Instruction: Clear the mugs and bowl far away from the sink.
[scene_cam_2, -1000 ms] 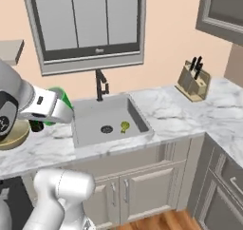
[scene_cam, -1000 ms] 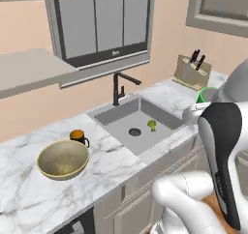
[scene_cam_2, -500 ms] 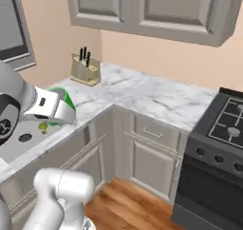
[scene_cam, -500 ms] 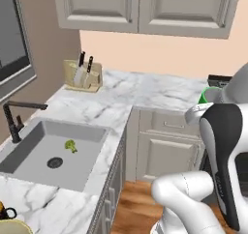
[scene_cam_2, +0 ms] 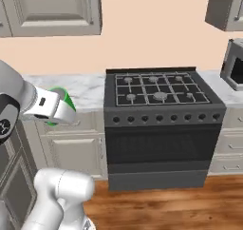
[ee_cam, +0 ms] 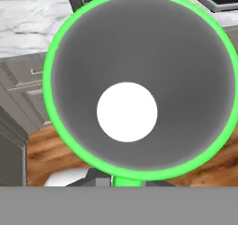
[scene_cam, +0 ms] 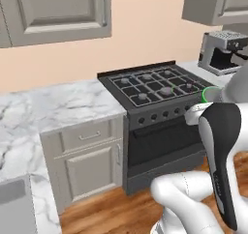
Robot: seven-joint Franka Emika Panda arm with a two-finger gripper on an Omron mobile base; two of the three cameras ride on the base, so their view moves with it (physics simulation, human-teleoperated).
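The bright green mug [ee_cam: 139, 87] faces the hand camera mouth-on, showing a grey inside and a white bottom. My gripper [ee_cam: 126, 180] is shut on its handle at the lower edge of that view. In the right base view the green mug [scene_cam_2: 65, 104] sticks out of the white hand at the left, held in the air in front of the counter edge. Its green rim [scene_cam: 210, 94] peeks out above the arm in the left base view. A grey corner of the sink [scene_cam: 14, 201] shows at the lower left. The black mug and the bowl are out of view.
A black gas stove [scene_cam_2: 159, 93] with an oven below stands ahead. A marble counter [scene_cam: 63, 105] over grey cabinets runs to its left. A coffee machine [scene_cam: 222, 51] sits on the counter to the stove's right. Wooden floor [scene_cam_2: 156, 205] lies below.
The whole scene has swung from the sink and knife block past the counter corner to the stove, so the base has turned. The green mug stays in the shut gripper.
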